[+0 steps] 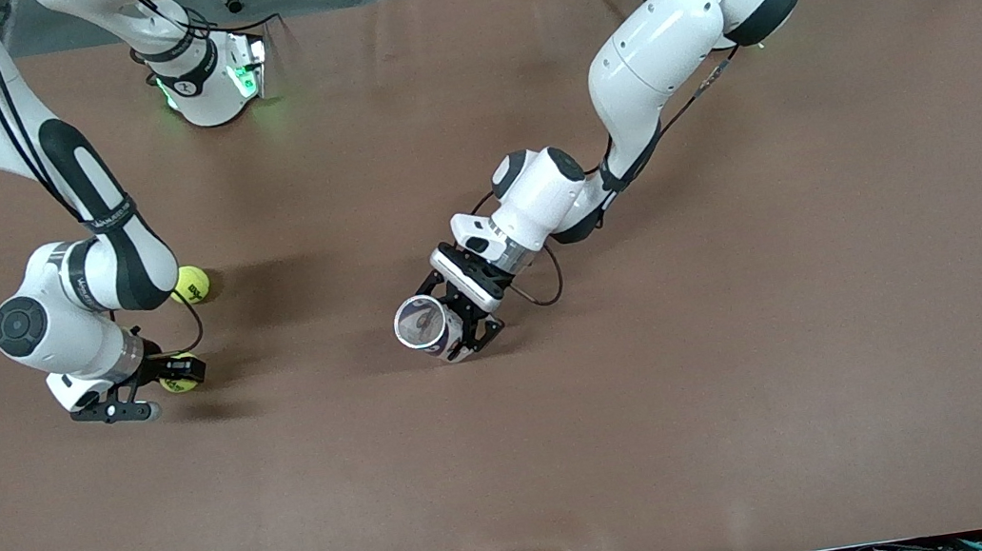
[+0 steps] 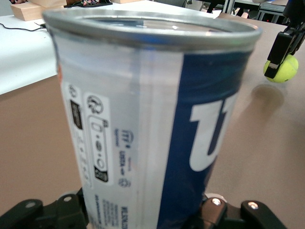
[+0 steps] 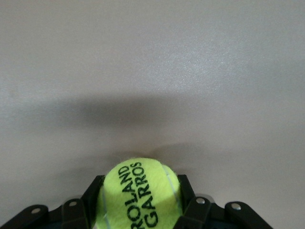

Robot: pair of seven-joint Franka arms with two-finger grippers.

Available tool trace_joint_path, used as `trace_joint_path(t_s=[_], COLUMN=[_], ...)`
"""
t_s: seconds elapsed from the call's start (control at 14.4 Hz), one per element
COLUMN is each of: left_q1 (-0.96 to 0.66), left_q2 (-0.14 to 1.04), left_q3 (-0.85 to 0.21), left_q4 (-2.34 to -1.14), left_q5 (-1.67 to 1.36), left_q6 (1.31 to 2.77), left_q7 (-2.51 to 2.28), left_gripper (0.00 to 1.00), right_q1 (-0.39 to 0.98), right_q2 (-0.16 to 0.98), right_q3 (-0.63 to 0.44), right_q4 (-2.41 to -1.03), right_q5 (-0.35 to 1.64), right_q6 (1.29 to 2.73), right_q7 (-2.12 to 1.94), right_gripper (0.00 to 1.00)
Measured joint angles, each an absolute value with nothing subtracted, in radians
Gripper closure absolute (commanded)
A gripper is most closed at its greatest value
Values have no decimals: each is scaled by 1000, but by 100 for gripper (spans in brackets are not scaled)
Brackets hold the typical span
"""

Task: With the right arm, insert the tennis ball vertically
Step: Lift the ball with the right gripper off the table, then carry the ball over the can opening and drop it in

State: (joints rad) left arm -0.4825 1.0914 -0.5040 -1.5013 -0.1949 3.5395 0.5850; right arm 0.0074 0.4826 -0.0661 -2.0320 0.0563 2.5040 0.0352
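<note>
My right gripper [image 1: 183, 374] is shut on a yellow-green tennis ball [image 1: 176, 385] and holds it a little above the table, at the right arm's end. In the right wrist view the ball [image 3: 139, 191], printed ROLAND GARROS, sits between the black fingers [image 3: 188, 200]. My left gripper [image 1: 465, 332] is shut on a white and blue ball can [image 1: 423, 323] over the middle of the table, its open mouth up. The can [image 2: 152, 119] fills the left wrist view, where the held ball [image 2: 285, 71] also shows, hanging over its shadow.
A second tennis ball [image 1: 191, 284] lies on the brown table [image 1: 755, 373] beside the right arm's forearm, farther from the front camera than the held ball. The right arm's base [image 1: 214, 79] glows green at the table's top edge.
</note>
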Motion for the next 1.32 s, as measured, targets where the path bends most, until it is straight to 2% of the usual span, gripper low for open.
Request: trace_joint_path(t_s=[0.28,0.42,0.62,0.9,1.32], left_q1=[-483,-483,-483,-483,-483], left_q2=[1091,1091,1091,1091,1091], left_q3=[-504,-504,-504,-505,-505], left_q4=[-1504,-1505,-1506,-1506,-1508], left_q5=[-195,-195,-195,-195,-195], left_q6=[3541,3542,3544,3545,3547], left_q7=[585,585,586,586,585], left_gripper=[22,21,21,21,21], right_q1=[11,14,20,69,207], right_q2=[429,393,359,356,395], right_q3=[-1,60,178,279,284], right_q4=[-1927,-1867,-1798,-1671,-1537], right_q5=[57,58,98,148,170], right_q6=[2245,2113,1992,1915,1916], right_q7=[203,339,583,912,1252], right_gripper=[100,100,100,100,100])
